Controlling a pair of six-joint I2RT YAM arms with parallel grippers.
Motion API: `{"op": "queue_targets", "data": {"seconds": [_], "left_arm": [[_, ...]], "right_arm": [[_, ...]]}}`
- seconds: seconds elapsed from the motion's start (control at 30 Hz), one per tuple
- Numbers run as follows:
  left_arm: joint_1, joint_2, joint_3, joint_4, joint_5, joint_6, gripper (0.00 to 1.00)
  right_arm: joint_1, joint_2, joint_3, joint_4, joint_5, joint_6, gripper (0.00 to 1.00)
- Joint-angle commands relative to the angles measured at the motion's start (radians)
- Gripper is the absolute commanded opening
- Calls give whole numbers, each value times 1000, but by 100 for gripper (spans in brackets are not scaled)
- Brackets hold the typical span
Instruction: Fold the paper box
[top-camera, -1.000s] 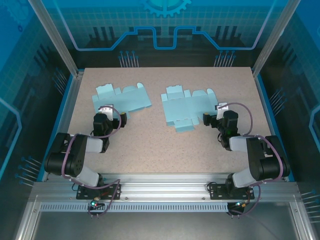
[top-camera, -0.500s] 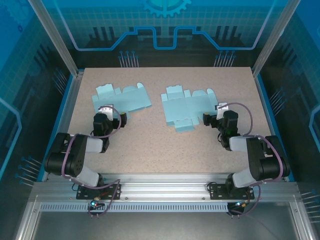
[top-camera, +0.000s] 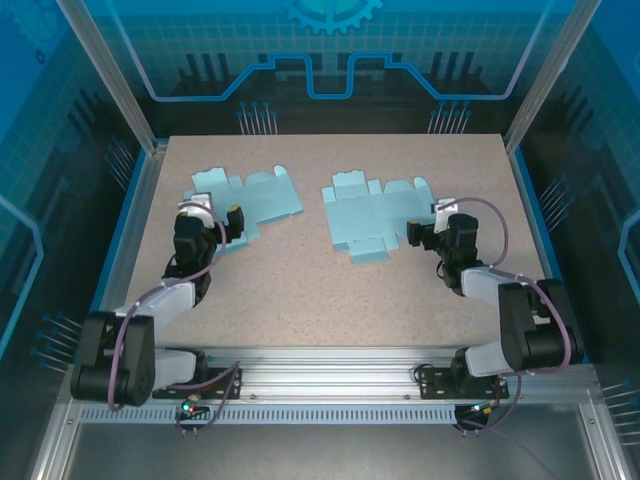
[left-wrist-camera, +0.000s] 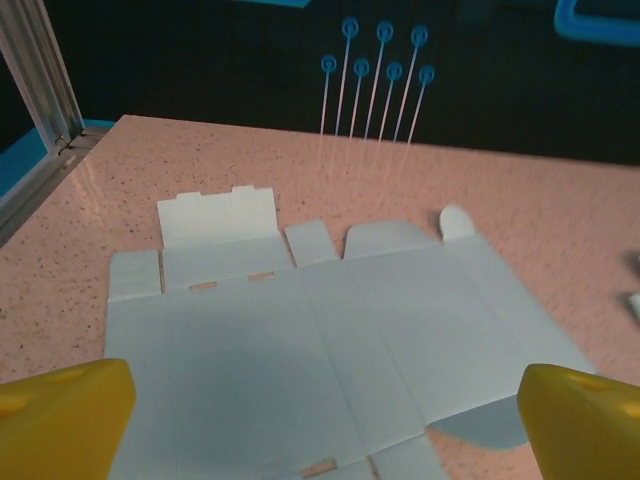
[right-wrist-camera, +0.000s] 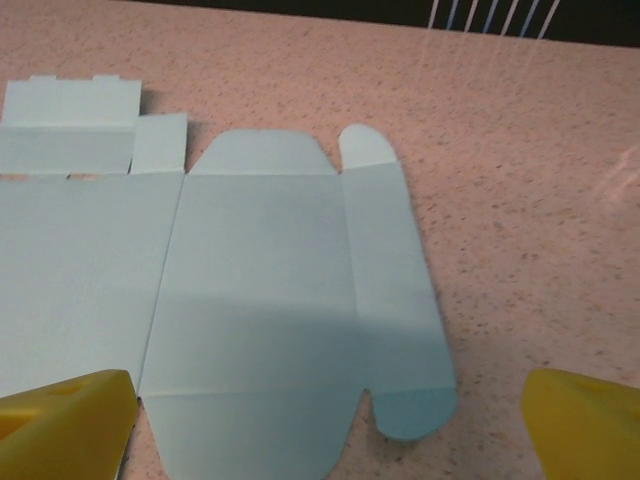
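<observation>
Top external gives me the whole worktop (top-camera: 300, 300) at once. Two flat, unfolded pale-blue box blanks lie in its far half: the left blank (top-camera: 250, 197) and the right blank (top-camera: 372, 215), apart from each other. I count two arms with one tool each. The left tool (top-camera: 222, 222) hangs over the near edge of the left blank, and the right tool (top-camera: 422, 237) is just beside the right blank's right edge. From up there the jaws are too small for me to read.

The left wrist view adds the detail: the left blank (left-wrist-camera: 330, 320) lies flat with creases, slots and far tabs, and the left tool (left-wrist-camera: 325, 400) stands wide apart, holding nothing. The right wrist view shows the right blank (right-wrist-camera: 250, 290) and its rounded flaps, with the right tool (right-wrist-camera: 325, 410) equally spread and empty.
</observation>
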Motion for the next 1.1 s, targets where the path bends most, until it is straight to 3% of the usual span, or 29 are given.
{"op": "queue_targets", "data": {"seconds": [0.0, 0.07, 0.23, 0.47, 0.73, 0.93, 1.07], "left_arm": [[-12, -95, 73, -184, 10, -166, 99], [-38, -125, 103, -251, 36, -215, 99], [-147, -193, 79, -235, 114, -339, 99], [-436, -213, 44, -325, -52, -604, 99], [-750, -8, 60, -258, -275, -825, 99], [-842, 205, 181, -283, -291, -948, 98], [-843, 318, 265, -314, -244, -1032, 87]], "right_arm": [[-12, -112, 73, -215, 107, 74, 100], [-13, -173, 110, -346, 154, 117, 100], [-12, -321, 145, -523, 188, 168, 100], [-12, -474, 119, -597, 218, 204, 100], [-13, -457, 144, -632, 221, 216, 100], [-11, -439, 158, -645, 221, 220, 100], [-11, -448, 160, -653, 226, 223, 100]]}}
